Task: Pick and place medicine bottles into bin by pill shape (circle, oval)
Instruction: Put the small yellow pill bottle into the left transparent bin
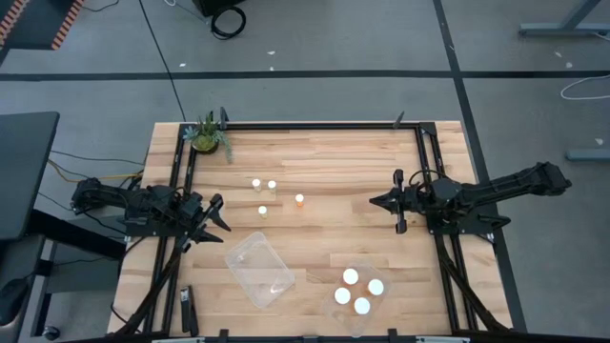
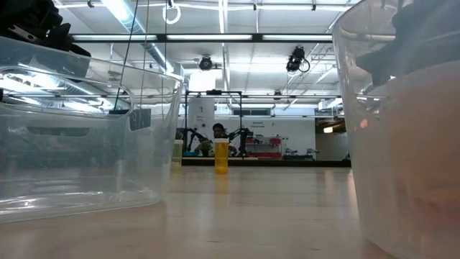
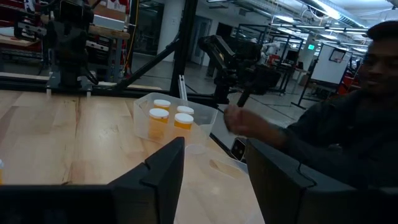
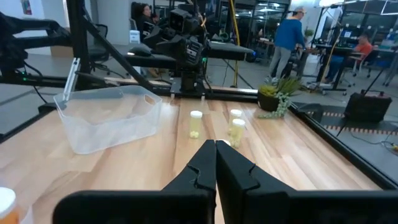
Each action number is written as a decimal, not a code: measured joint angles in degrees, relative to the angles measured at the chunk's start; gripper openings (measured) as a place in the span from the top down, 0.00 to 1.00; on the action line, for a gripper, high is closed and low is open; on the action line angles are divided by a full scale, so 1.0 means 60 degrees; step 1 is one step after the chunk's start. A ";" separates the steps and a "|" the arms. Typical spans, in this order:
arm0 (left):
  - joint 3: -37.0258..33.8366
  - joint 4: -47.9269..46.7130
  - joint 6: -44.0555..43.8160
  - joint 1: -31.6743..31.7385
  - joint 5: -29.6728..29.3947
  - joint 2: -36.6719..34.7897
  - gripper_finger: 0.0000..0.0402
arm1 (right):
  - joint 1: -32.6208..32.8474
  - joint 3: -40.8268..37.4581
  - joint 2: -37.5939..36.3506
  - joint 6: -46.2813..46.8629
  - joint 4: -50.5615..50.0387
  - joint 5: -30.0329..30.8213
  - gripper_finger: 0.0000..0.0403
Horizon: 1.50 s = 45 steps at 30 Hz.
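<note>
The two dark fingers (image 3: pixel 165 177) of the left gripper (image 1: pixel 212 220) are seen spread apart with nothing between them, held well above the left side of the pale wooden table (image 1: pixel 324 162). Those of the right gripper (image 1: pixel 381 201) are pressed together on nothing, at the table's right side, pointed toward the centre.

Between the two arms, four narrow amber bottles with white caps (image 1: pixel 272 186) stand loose on the boards, three close together and a more orange one (image 1: pixel 299 200) just beside them. Four wider white-capped amber bottles (image 1: pixel 359 291) are already gathered in the clear plastic tub near the front right (image 1: pixel 335 269). A second clear plastic tub (image 1: pixel 255 270), set at an angle near the front centre, holds nothing that can be made out.

One shape appears to be sorted, and the pick of the remaining bottles is judged to be the step in hand. The next move would call for an arm to be brought over one loose bottle, fingers spread, and lowered round it without its close neighbours being knocked.

A small green potted plant (image 1: pixel 207 136) sits at the far left corner. A person in a dark sleeve (image 3: pixel 329 134) is visible beyond the table edge in the left wrist view.
</note>
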 joint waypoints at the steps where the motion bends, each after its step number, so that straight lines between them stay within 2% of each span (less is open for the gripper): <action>1: 0.0000 0.0000 0.0000 0.0003 0.0000 0.0000 0.55 | 0.0000 0.0000 0.0000 0.0041 0.0006 0.0000 0.97; 14: 0.0000 -0.0001 0.0000 0.0001 -0.0001 0.0001 0.55 | 0.0000 0.0083 0.0000 0.0431 0.0079 0.0014 0.97; 16: 0.0000 0.0000 0.0000 0.0002 0.0000 0.0001 0.56 | 0.0000 0.0154 -0.0067 0.0362 0.0342 0.0289 0.97; 20: 0.0000 0.0000 0.0000 -0.0001 0.0000 0.0000 0.55 | 0.0000 0.0164 -0.0620 0.0395 0.0538 0.0681 0.97; 28: 0.0000 0.0000 -0.0003 0.0003 0.0000 0.0001 0.56 | 0.0000 0.0168 -0.1972 0.0153 -0.0052 0.0623 0.95; 33: 0.0000 0.0000 0.0000 0.0001 -0.0002 0.0001 0.55 | 0.0000 0.0171 -0.2737 0.0111 -0.0574 0.0233 0.95; 40: 0.0000 0.0000 0.0000 -0.0001 -0.0004 0.0000 0.56 | 0.0000 0.0166 -0.3335 0.0253 -0.1152 0.0224 0.95; 45: 0.0000 0.0000 0.0000 -0.0001 -0.0001 0.0000 0.56 | 0.0004 -0.0016 -0.3685 0.0673 -0.1141 0.0802 0.95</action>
